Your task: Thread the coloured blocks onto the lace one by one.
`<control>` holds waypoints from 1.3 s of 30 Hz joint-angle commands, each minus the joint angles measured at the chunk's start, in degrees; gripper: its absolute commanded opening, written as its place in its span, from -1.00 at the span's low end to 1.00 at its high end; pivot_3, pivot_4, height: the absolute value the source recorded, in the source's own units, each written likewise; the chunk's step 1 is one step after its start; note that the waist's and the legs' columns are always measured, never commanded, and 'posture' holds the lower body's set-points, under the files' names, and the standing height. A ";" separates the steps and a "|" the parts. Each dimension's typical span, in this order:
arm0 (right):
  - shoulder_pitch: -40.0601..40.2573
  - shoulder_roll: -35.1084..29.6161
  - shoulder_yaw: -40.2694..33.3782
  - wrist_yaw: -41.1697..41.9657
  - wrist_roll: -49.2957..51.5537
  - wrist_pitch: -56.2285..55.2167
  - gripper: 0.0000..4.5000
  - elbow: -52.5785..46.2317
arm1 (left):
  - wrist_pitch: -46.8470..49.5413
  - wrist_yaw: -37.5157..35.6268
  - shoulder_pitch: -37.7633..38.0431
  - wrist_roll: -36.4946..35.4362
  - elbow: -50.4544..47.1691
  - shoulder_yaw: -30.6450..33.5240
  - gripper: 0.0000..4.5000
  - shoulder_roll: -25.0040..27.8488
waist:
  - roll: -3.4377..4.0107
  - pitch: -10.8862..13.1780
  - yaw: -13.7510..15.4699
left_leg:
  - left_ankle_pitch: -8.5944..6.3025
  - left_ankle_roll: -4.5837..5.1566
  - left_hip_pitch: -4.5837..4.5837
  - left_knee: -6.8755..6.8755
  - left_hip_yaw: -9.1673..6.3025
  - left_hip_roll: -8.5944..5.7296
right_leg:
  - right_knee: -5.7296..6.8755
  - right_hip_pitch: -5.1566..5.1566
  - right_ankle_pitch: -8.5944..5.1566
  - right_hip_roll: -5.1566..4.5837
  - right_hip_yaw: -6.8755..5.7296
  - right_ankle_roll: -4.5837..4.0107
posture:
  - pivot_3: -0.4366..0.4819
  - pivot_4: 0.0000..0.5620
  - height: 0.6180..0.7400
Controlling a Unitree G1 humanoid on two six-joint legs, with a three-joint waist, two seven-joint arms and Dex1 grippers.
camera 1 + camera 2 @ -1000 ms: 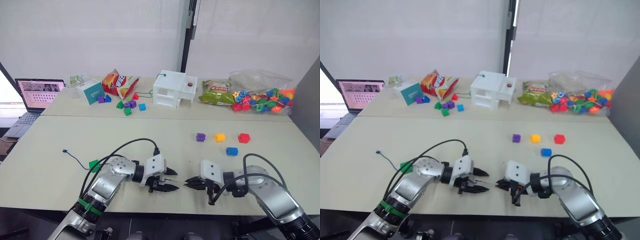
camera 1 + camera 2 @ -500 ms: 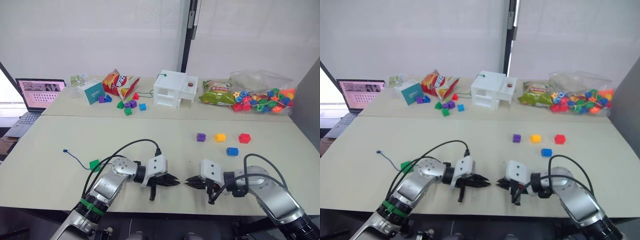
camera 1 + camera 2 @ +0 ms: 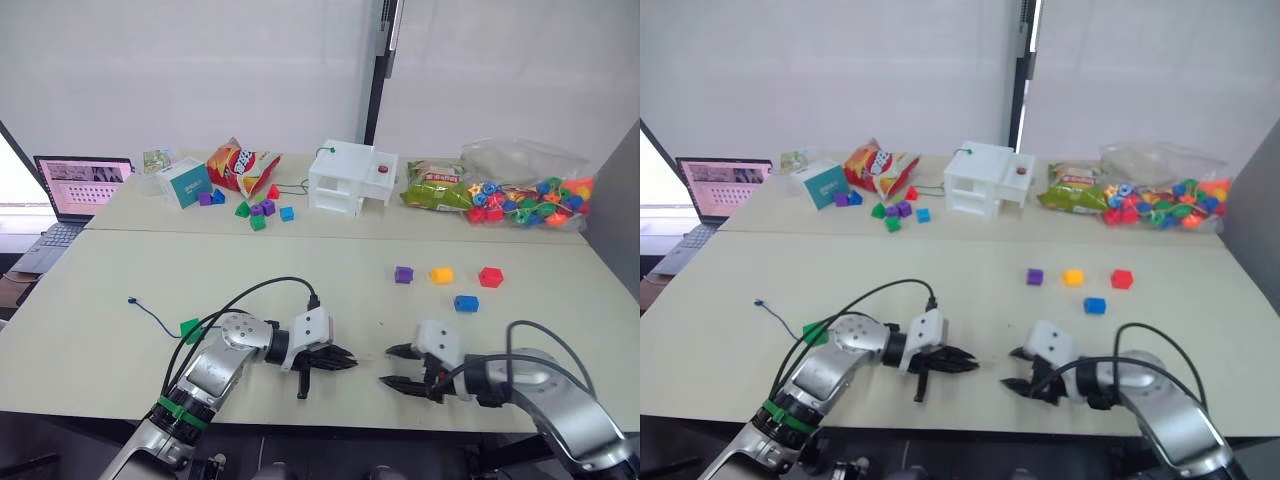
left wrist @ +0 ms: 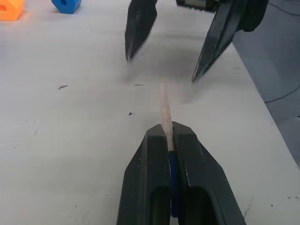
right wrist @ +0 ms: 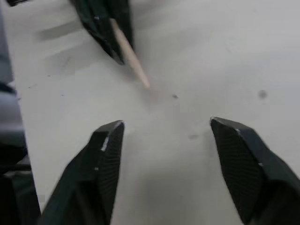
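Note:
My left gripper (image 3: 345, 360) is shut on the lace just behind its pale stiff tip (image 4: 164, 105), which points toward my right gripper (image 3: 386, 366). That gripper stands open a short way to the right of the tip, touching nothing. The dark-blue lace (image 3: 155, 318) trails left across the table to its knotted end (image 3: 130, 300). A green block (image 3: 189, 328) sits along the cord there. The purple (image 3: 403, 274), yellow (image 3: 441, 275), red (image 3: 490, 277) and blue (image 3: 465, 303) blocks lie loose at centre right.
Along the far table stand a laptop (image 3: 78, 187), a teal box (image 3: 182, 183), a chip bag (image 3: 238, 165), mixed small blocks (image 3: 255, 210), a white box (image 3: 350, 178), a green snack bag (image 3: 435, 187) and a bag of beads (image 3: 525, 195).
My left gripper closed on the lace near its tip. My right gripper then let go, opened wide and drew back to the right.

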 commanded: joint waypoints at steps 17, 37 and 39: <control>-13.72 19.39 -18.52 -42.68 -9.55 2.08 0.97 16.93 | 0.72 0.44 0.47 -1.00 -2.26 0.82 -1.00 0.31 | 0.10 -0.02 -1.01 | 0.02 -0.04 0.14 -0.10 0.11 -0.01 | 0.08 -0.03 -0.01 0.07 0.15 -0.02 | -0.05 -0.47 1.00; -43.29 12.92 -14.47 -43.13 -11.89 -8.62 0.87 64.04 | 1.75 2.78 1.91 -1.06 -4.26 1.10 -1.00 0.37 | 0.14 -0.01 -2.08 | 0.03 -0.02 0.11 -0.27 0.19 0.00 | 0.05 -0.05 0.00 0.05 0.16 -0.01 | -0.05 -0.47 1.00; -44.36 12.69 -14.57 -42.49 -11.49 -10.17 0.65 65.95 | 1.89 2.97 1.98 -1.09 -4.39 1.12 -1.00 0.37 | 0.15 -0.02 -2.09 | 0.03 -0.02 0.10 -0.29 0.19 0.00 | 0.06 -0.05 0.00 0.04 0.16 -0.01 | -0.05 -0.47 1.00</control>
